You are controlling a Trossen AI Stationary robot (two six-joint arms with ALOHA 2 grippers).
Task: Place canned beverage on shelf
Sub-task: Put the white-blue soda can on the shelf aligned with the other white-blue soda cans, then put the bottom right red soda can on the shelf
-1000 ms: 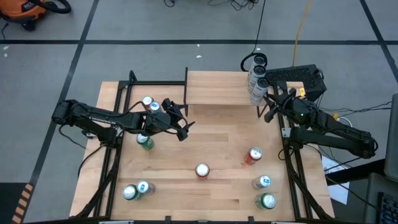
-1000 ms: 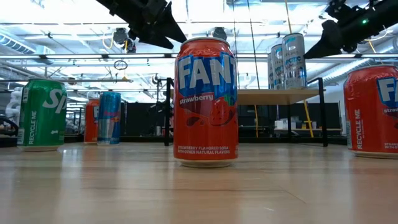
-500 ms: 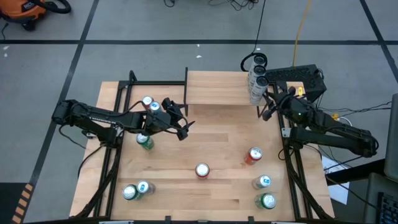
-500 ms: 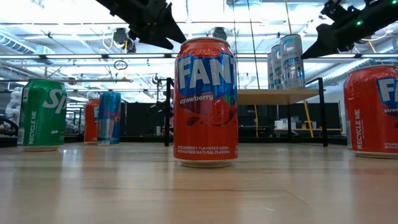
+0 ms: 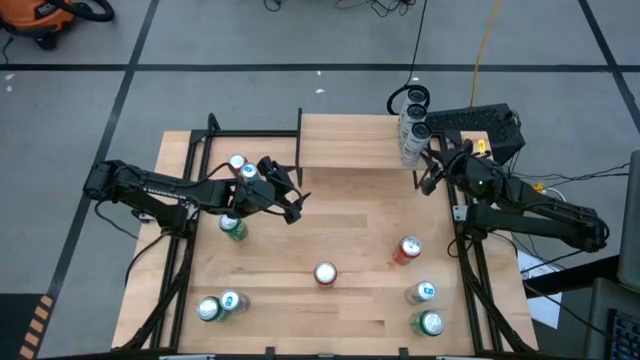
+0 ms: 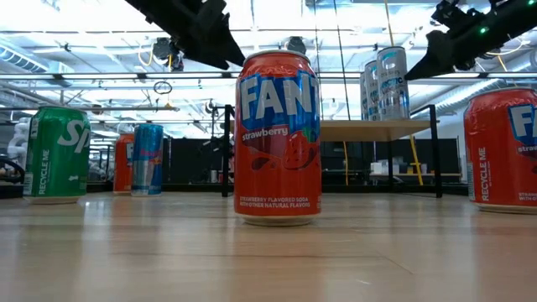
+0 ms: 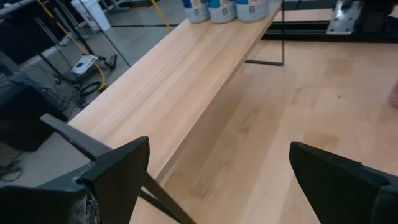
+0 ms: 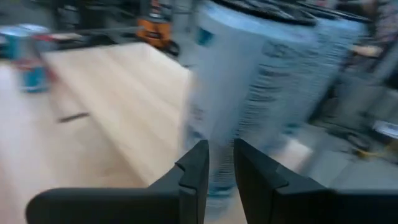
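Overhead, the shelf (image 5: 355,140) stands at the table's far edge with three pale cans (image 5: 412,130) in a row at its right end, the right gripper (image 5: 430,176) just beside the nearest can and free of it, and the left gripper (image 5: 290,200) hovering near the shelf's left front corner, above the tabletop. Level across the table, the cans (image 6: 386,82) stand upright on the shelf (image 6: 377,129) behind a red Fanta can (image 6: 278,138), the right gripper (image 6: 424,69) hanging just beside them. Past the left wrist, its fingers (image 7: 118,171) spread wide and empty with the shelf (image 7: 180,81) ahead; past the right wrist, its fingers (image 8: 194,171) sit almost together, holding nothing, close before the nearest can (image 8: 249,93).
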